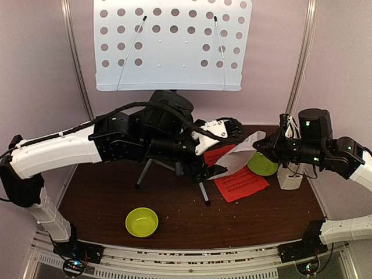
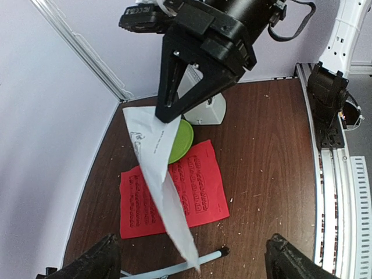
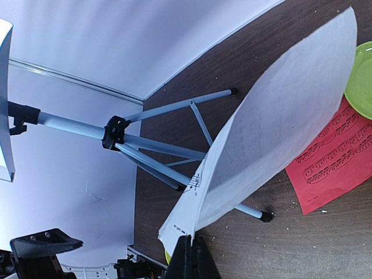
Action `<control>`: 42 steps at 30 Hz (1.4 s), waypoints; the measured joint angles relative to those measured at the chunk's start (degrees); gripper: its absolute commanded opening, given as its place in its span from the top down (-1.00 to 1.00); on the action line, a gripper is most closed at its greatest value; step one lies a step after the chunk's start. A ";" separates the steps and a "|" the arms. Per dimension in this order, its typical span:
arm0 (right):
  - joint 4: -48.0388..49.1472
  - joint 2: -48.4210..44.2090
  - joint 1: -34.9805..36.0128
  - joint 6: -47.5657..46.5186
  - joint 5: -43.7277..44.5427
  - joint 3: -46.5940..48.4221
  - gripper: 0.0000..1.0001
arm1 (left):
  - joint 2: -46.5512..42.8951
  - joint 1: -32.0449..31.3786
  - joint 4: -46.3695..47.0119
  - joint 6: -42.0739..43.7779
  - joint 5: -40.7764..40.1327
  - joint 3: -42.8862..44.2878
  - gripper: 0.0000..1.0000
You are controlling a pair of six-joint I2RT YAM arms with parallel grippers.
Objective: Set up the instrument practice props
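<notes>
Where the right claw (image 2: 165, 113) is clamped on its corner, the white sheet-music page (image 2: 154, 168) hangs as a thin, limp curl of paper with faint printed notation. It is lifted above the dark wood-grain table (image 1: 261, 215), at about three o'clock from centre. One flat red page (image 2: 197, 186), printed in dark staves, lies below it at four o'clock, just beside one glossy lime plate (image 1: 261, 164). One cream pyramid metronome (image 1: 289, 177) stands near that plate. One music stand (image 1: 174, 43), a pale metal sheet punched with round holes, rises at twelve o'clock on grey tubular tripod legs (image 3: 157, 148). One lime bowl (image 1: 142, 222) sits at seven o'clock. The left claw (image 2: 195, 256) has its fingers wide apart, holding nothing.
</notes>
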 measured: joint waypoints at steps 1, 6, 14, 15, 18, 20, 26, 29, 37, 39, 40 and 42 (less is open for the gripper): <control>0.17 0.00 0.00 0.00 0.22 0.07 1.00 | 1.09 -0.39 -0.04 -0.39 -0.42 0.92 -0.74; 0.02 1.09 0.00 -0.83 -0.13 1.97 1.00 | 8.35 -2.19 -1.05 -2.49 -5.73 7.15 -0.68; -2.49 0.33 -1.27 -4.92 -4.61 6.05 1.00 | 20.52 -2.71 -8.04 -6.45 -18.14 23.43 -0.53; -2.86 0.09 -1.60 -5.25 -5.57 6.01 1.00 | 21.00 -2.71 -9.07 -6.91 -19.45 24.35 -0.50; -3.17 -0.50 -2.05 -5.55 -7.93 5.75 1.00 | 22.36 -2.73 -11.82 -8.79 -22.71 26.86 -0.41; -3.37 -1.14 -2.12 -5.77 -9.33 5.42 1.00 | 22.75 -2.73 -13.68 -10.36 -24.37 27.74 -0.32; -3.21 -4.24 -2.14 -5.79 -12.81 3.17 1.00 | 22.99 -2.73 -16.28 -14.64 -26.58 28.63 0.15; -2.80 -5.11 -2.16 -5.14 -14.08 2.25 1.00 | 23.10 -2.99 -16.83 -15.93 -26.97 29.22 0.44; 1.60 -5.31 -2.16 -2.54 -17.94 -0.39 0.37 | 23.04 -6.56 -16.87 -21.55 -28.72 29.05 1.00; 2.58 -5.29 -2.16 -2.56 -18.40 -0.70 0.06 | 21.79 -7.21 -16.90 -25.97 -29.05 26.43 1.00; 3.02 -5.29 -2.14 -2.69 -18.45 -0.70 -0.04 | 20.68 -7.32 -16.72 -28.48 -29.35 24.28 1.00; 3.98 -5.40 -2.14 -4.26 -18.16 -0.59 -0.21 | 17.70 -7.26 -17.05 -33.70 -29.88 19.82 1.00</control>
